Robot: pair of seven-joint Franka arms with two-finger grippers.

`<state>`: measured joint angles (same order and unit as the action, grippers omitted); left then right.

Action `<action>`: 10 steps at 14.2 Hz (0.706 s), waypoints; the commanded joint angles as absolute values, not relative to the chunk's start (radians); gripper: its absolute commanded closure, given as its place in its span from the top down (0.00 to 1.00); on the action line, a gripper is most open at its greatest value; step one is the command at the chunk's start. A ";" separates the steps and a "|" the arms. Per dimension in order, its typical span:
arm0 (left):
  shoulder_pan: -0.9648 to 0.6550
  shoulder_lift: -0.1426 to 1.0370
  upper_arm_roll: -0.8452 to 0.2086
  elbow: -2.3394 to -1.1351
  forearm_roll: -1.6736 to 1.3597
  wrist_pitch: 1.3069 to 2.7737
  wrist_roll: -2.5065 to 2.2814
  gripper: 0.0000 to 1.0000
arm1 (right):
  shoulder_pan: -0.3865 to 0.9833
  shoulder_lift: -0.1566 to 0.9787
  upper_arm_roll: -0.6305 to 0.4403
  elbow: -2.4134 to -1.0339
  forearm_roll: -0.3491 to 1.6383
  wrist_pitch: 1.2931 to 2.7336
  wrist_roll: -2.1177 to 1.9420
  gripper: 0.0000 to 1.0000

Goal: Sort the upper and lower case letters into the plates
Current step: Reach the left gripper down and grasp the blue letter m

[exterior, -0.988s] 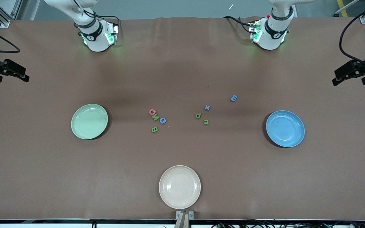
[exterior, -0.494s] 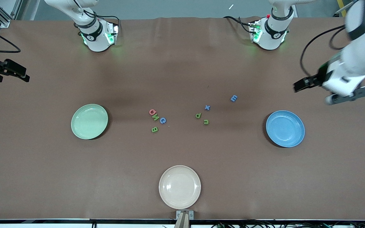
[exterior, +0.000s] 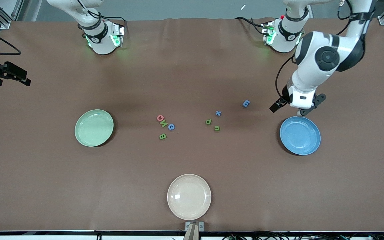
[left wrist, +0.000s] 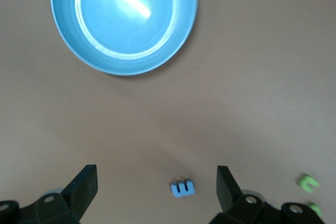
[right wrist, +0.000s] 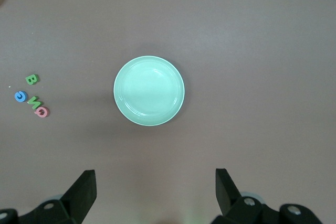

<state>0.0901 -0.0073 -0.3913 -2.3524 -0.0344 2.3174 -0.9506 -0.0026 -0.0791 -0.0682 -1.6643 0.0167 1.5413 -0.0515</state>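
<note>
Eight small letters lie mid-table: a pinkish red one, green N, blue C and green B in one cluster, then blue x, green p, green u and blue E. The mint green plate and the blue plate are empty. My left gripper hangs open and empty over the table beside the blue plate's rim. Its wrist view shows the E between the open fingers. My right gripper waits open at the right arm's end of the table, high over the mint plate.
A cream-beige plate sits empty near the table's front edge. The arms' bases stand along the table's back edge. The right wrist view shows the B, C, N and red cluster beside the mint plate.
My left arm has swung in from the table's end and come down beside the blue plate, toward the blue E. The right arm and all letters have not moved.
</note>
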 commanded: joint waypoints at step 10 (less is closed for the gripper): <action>0.026 0.247 -0.503 -2.445 0.047 2.668 -1.126 1.00 | -0.015 0.147 -0.069 -1.573 0.006 1.585 -0.066 1.00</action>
